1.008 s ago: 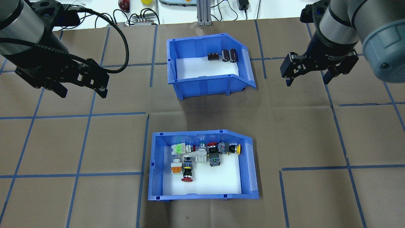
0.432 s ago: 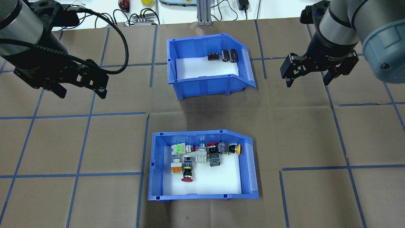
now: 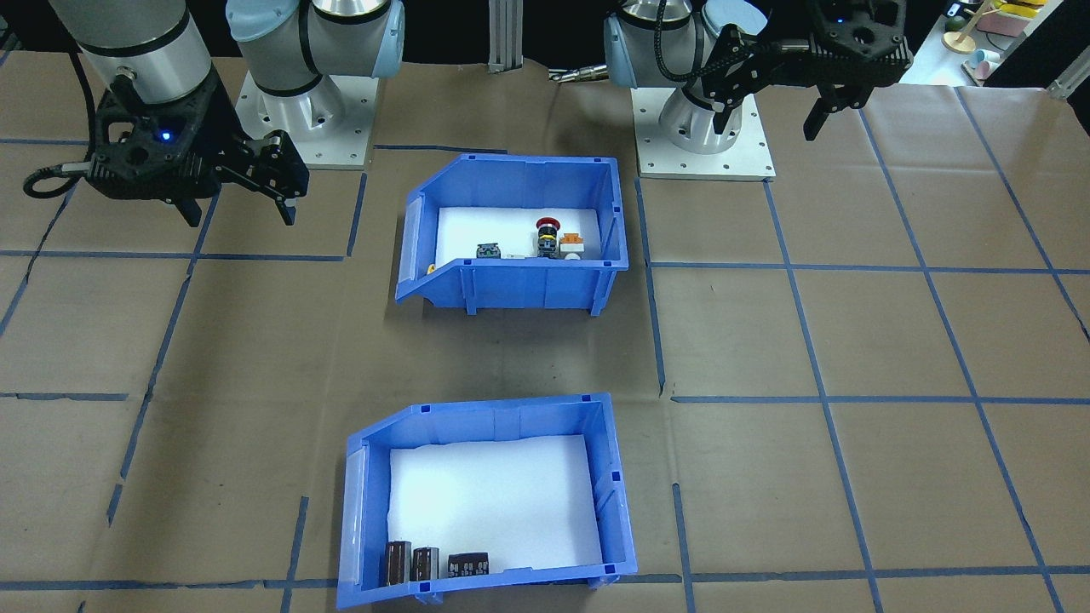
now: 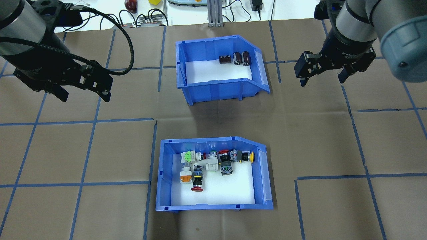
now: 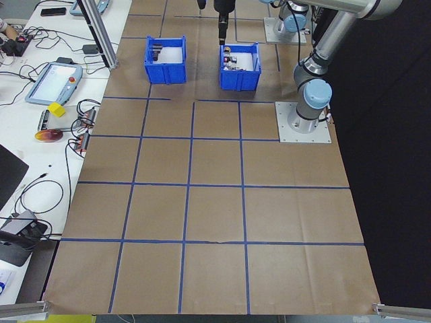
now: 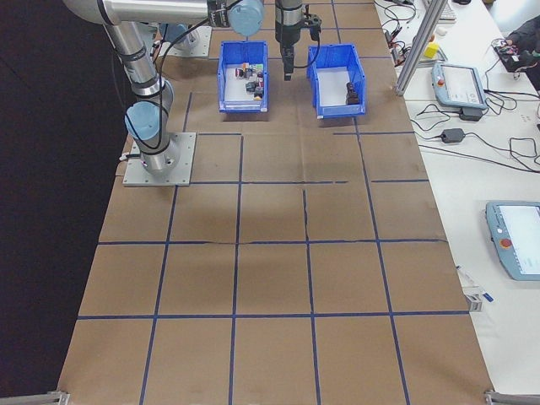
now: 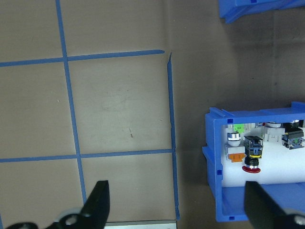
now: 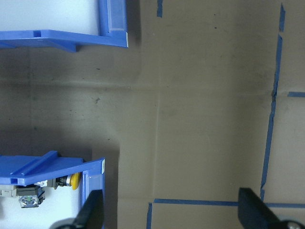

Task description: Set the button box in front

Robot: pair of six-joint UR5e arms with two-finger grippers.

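Observation:
The button box [image 4: 165, 176] is a blue bin with a white liner and several coloured push buttons [image 4: 213, 163]. It stands on the robot's side of the table, behind the other bin; it also shows as the button box [image 3: 511, 285]. My left gripper [image 4: 85, 97] hangs open and empty, well to the box's left and farther out. My right gripper [image 4: 322, 81] is open and empty too, out to the right beside the other bin. In the wrist views the button box [image 7: 213, 162] lies at the right edge and the button box [image 8: 47, 167] at the lower left.
A second blue bin [image 4: 217, 91] with dark brown cylinders [image 4: 242, 58] stands farther from the robot, in line with the button box. Brown paper with blue tape lines covers the table. Cables and devices lie beyond the far edge [image 4: 146, 20].
Both arms have drifted a little toward the far side of the table. Both grippers have stayed open. Neither bin has moved.

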